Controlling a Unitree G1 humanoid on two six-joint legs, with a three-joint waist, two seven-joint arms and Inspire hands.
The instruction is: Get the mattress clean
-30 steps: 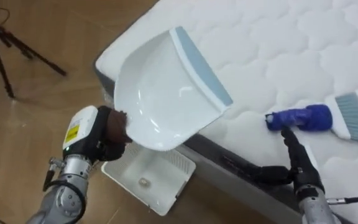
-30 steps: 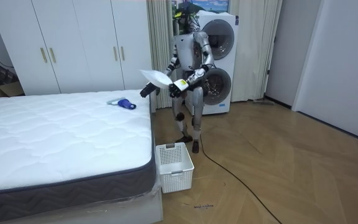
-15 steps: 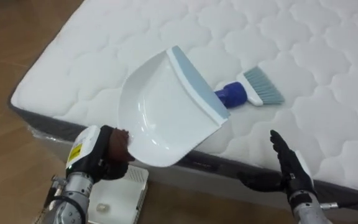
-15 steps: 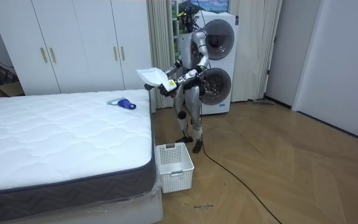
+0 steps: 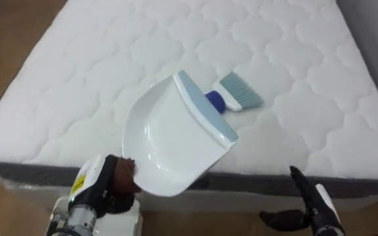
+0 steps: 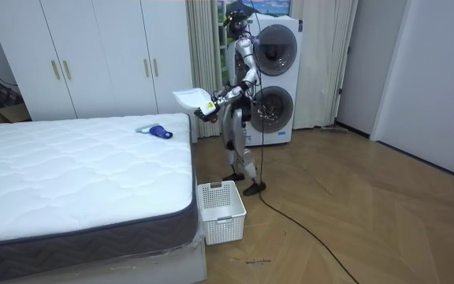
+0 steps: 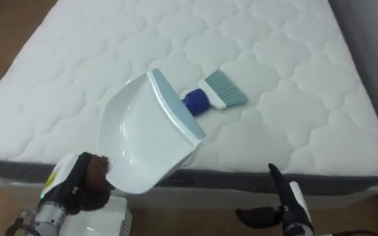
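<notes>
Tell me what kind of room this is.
Probably a bedroom with a laundry corner: a bare mattress, white wardrobes along the wall, and two stacked washing machines.

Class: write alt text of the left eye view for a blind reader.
The robot's left hand holds a white dustpan over the edge of a mattress. A blue-handled brush lies on the mattress beyond. The open right hand shows lower right.
</notes>
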